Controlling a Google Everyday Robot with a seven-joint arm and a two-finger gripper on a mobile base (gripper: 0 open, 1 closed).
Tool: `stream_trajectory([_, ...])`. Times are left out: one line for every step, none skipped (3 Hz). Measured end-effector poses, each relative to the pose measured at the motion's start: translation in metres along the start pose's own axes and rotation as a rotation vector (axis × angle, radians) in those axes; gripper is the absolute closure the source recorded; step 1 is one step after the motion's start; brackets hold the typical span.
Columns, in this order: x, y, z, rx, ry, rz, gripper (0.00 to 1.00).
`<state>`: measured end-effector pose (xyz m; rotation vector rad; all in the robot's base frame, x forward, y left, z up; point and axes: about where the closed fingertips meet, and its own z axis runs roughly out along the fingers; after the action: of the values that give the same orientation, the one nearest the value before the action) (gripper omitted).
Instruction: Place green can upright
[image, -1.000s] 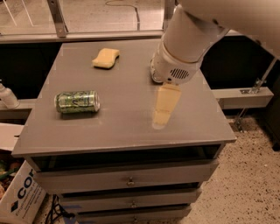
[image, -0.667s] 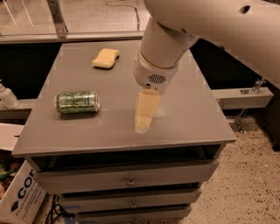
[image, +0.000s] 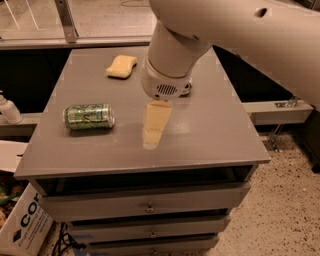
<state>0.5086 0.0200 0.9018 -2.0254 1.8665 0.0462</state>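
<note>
The green can (image: 89, 116) lies on its side on the grey cabinet top (image: 210, 125), at the left, with its silver ends facing left and right. My gripper (image: 152, 136) hangs from the big white arm over the middle of the top, a little to the right of the can and apart from it. It holds nothing that I can see.
A yellow sponge (image: 121, 66) lies at the back of the top. A white bottle (image: 8, 110) stands off the left edge. A cardboard box (image: 25, 225) sits on the floor at lower left. Drawers (image: 150, 205) run below the top.
My arm and gripper have moved left across the top, toward the can. The can and sponge have not moved.
</note>
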Motion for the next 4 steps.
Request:
stream_trajectory([-0.037, -0.016, 0.021, 0.020, 0.004, -0.022, 0.00])
stream_trajectory([-0.073, -0.030, 0.052, 0.009, 0.025, -0.014, 0.00])
stream_trajectory([-0.107, -0.044, 0.089, -0.019, 0.039, 0.029, 0.00])
stream_trajectory([-0.136, -0.053, 0.114, -0.033, 0.045, 0.061, 0.00])
